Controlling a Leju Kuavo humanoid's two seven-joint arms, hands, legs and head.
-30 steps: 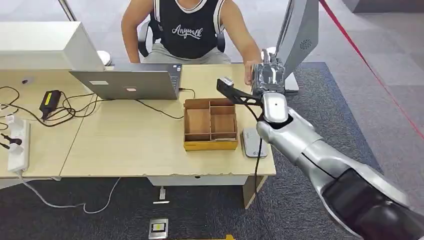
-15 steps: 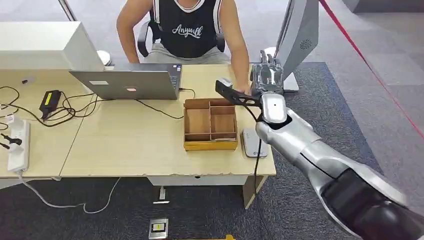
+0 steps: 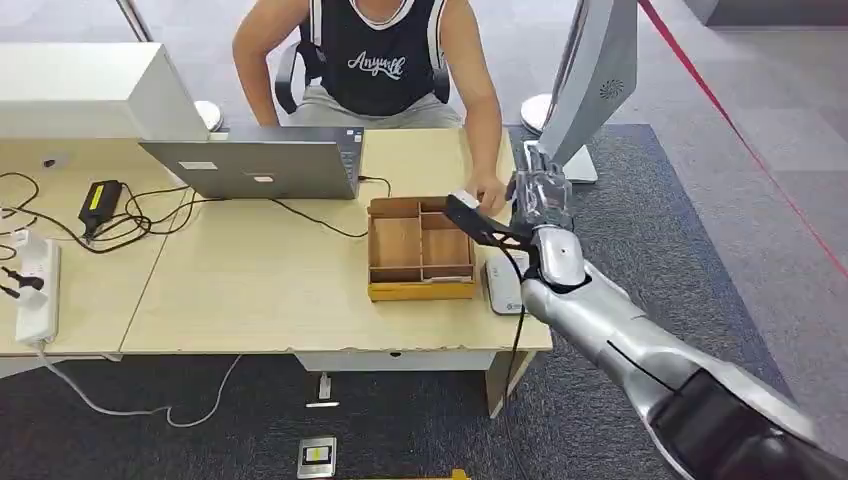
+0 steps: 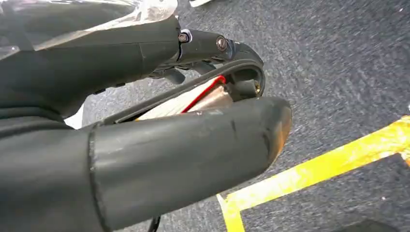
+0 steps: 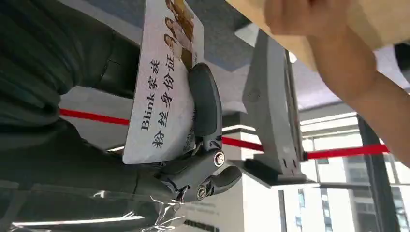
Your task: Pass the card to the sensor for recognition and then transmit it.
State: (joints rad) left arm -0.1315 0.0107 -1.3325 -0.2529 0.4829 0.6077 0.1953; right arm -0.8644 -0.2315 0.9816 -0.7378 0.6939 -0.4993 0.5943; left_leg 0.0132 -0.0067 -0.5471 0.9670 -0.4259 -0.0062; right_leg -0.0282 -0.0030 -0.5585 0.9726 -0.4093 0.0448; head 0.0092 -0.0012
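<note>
My right hand (image 3: 540, 195) hovers over the desk's right edge, just beyond the grey flat sensor (image 3: 500, 287) lying on the tabletop. The right wrist view has this hand (image 5: 205, 104) pinching a white card (image 5: 162, 96) printed with dark characters and a small picture. A dark finger presses on the card's face. A person's hand (image 3: 488, 196) rests on the desk right beside my right hand, and is also close in the right wrist view (image 5: 300, 19). My left hand (image 4: 183, 145) hangs over grey carpet, fingers open.
A wooden divided box (image 3: 420, 250) stands left of the sensor. A laptop (image 3: 255, 165) and cables lie further left, with a power strip (image 3: 35, 290) at the desk's left end. A grey monitor (image 3: 598, 75) rises behind my right hand. The person sits across the desk.
My right hand has drawn back from near the monitor base toward me and lower, to beside the box. The person's hand has shifted along to the box's far corner.
</note>
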